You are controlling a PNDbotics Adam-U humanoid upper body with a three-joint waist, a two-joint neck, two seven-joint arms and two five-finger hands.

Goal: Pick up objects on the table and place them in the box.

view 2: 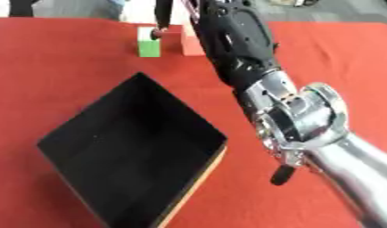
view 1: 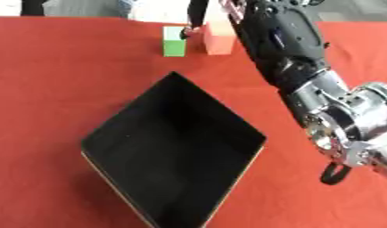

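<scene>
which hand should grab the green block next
Right, probably. The right hand is already reaching the far edge, a dark fingertip at the green block beside the orange block. No left hand shows.

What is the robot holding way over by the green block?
Nothing. The right robot hand reaches to the far table edge, a fingertip by the top of the green block, beside the orange block. No hold shows.
</scene>
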